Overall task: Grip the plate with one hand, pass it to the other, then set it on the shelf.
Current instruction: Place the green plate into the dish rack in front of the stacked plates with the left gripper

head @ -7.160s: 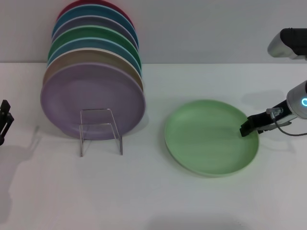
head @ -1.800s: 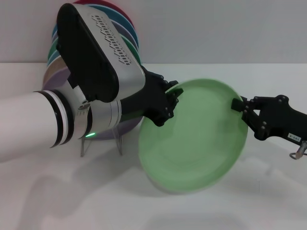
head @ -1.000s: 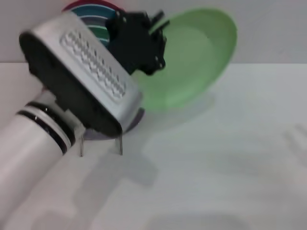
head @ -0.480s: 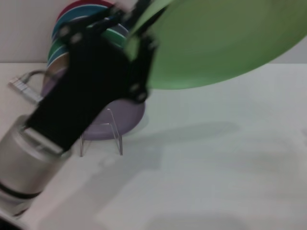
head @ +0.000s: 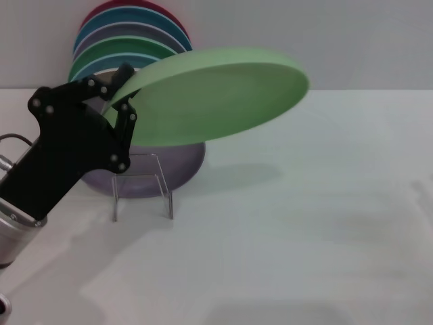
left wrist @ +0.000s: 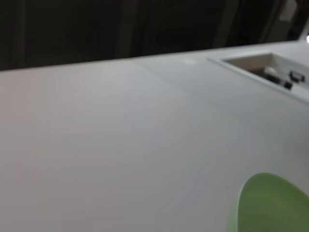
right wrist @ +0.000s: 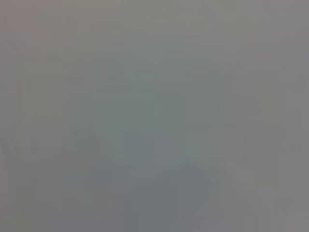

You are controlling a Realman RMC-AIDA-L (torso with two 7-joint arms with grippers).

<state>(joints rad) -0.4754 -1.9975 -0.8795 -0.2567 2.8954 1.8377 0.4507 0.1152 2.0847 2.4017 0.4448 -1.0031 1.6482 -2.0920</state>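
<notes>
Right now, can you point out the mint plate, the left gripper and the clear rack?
mint plate (head: 216,95), head view, middle of its underside.
left gripper (head: 120,101), head view, where it clamps the plate's rim.
clear rack (head: 142,184), head view, front frame.

Looks to me like a lab test bench, bare white tabletop (head: 325,244), blank pale wall (head: 304,34), staged stack of coloured plates (head: 128,47) on clear rack (head: 142,186)

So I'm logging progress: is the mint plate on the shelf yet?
Not yet. The left gripper holds the plate by its rim, in the air, tilted, above the clear shelf.
</notes>
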